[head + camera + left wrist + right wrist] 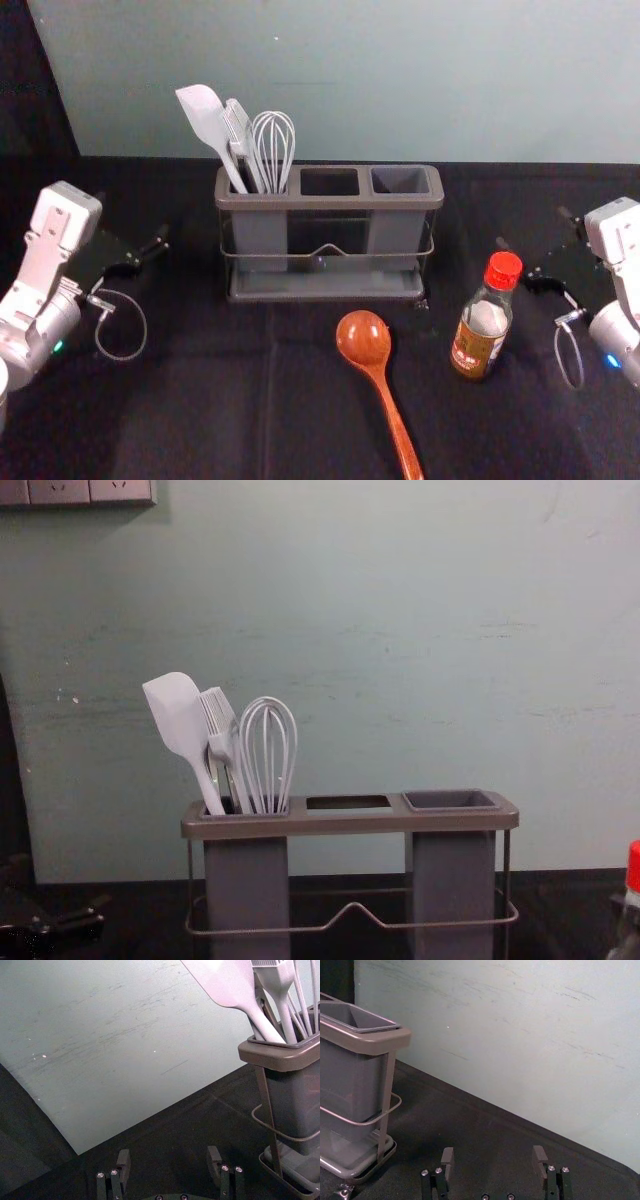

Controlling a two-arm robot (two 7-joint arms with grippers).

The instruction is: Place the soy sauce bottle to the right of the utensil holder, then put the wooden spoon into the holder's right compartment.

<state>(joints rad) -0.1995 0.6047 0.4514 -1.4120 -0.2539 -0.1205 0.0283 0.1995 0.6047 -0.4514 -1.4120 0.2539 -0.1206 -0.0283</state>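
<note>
Bottle (480, 335) stands upright on the worktop (200, 410), front-right of the holder (330, 204), nearer the R gripper (493, 1155), so prob. a R-arm job: grip the body, set it back beside the holder's R end. L gripper (169, 1157) waits off the holder's L side; jaws apart on both, nothing held. Spoon (364, 340) lies flat in front, bowl twd holder, handle twd robot; it'll need turning bowl-up or handle-up to drop into the R compartment (400, 180), which is free. Spatula (205, 115), brush (238, 125) & whisk (273, 145) share the L slot, prob. to leave R for the spoon.

Materials: spoon glossy reddish wood, round bowl, slim handle; bottle clear w/ red cap, brown label, prob. slick; holder grey cups in a brownish frame w/ thin bent wire; worktop dark, creased cloth.
</note>
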